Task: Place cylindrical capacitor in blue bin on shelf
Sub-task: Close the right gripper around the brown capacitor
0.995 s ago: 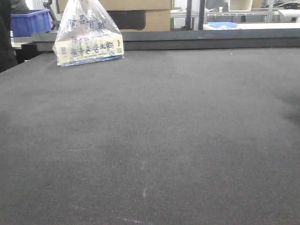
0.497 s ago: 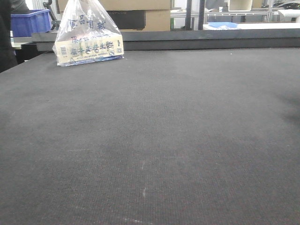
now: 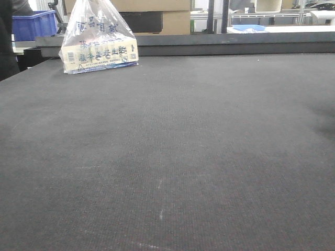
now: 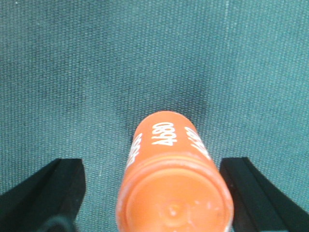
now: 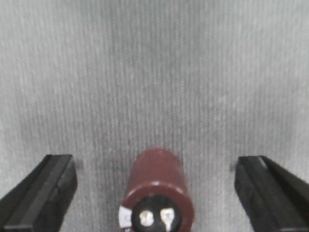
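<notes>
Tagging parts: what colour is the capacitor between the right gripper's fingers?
Capacitor is dark maroon, with a black terminal end; best in right wrist view.

The left wrist view's lower edge cuts off the near end of the orange cylinder and the left fingers. You can read only "4680" in its print. The right wrist view's lower edge cuts the capacitor and the right fingers. In the front view, the top edge crops the bag. Its print is large and partly legible.
</notes>
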Controlling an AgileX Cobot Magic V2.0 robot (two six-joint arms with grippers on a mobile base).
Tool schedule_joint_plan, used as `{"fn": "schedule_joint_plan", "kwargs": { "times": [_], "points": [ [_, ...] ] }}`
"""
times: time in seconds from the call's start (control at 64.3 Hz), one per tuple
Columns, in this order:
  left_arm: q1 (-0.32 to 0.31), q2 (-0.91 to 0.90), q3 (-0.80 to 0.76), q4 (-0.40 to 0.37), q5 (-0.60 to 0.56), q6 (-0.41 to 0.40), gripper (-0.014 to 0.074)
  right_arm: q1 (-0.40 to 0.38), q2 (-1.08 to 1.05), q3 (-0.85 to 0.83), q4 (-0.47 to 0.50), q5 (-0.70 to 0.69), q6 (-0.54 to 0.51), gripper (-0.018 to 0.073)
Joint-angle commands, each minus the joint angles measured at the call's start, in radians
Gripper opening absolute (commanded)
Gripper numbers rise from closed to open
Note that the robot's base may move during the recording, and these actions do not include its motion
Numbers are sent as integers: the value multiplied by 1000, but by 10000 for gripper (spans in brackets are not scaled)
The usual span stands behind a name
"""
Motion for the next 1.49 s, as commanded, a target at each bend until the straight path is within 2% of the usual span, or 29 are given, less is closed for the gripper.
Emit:
{"fn": "schedule_joint_plan", "kwargs": {
  "times": [0.0,0.155,0.311,0.373,0.668,0.964,1.041,1.181,1.29,1.477],
  "points": [
    [-5,-4,-7,-3,7,-6,461,-1,0,-5,-3,-12,-3,482],
    [-5,-4,-7,-3,13,-6,461,-1,0,-5,-3,-9,-3,256],
    [-5,-4,-7,-23,17,-6,461,-1,0,-5,-3,-9,-3,-86],
    [-5,-4,-7,-30,17,-6,459,-1,0,-5,-3,-9,-3,-170],
    [-5,-4,-7,-35,17,-6,400,-1,0,-5,-3,-4,-3,-162],
    [-5,-3,-7,-37,13,-6,381,-1,0,-5,-3,-4,-3,-162],
    [-5,-3,-7,-37,13,-6,310,-1,0,-5,-3,-4,-3,-162],
    [-5,-3,-7,-39,13,-6,37,-1,0,-5,1,-4,-3,-162],
    [-5,-3,-7,-39,13,-6,-104,-1,0,-5,1,-3,-3,-162],
    [-5,-5,-7,-39,13,-6,-111,-1,-21,-5,1,18,24,-162]
  ]
}}
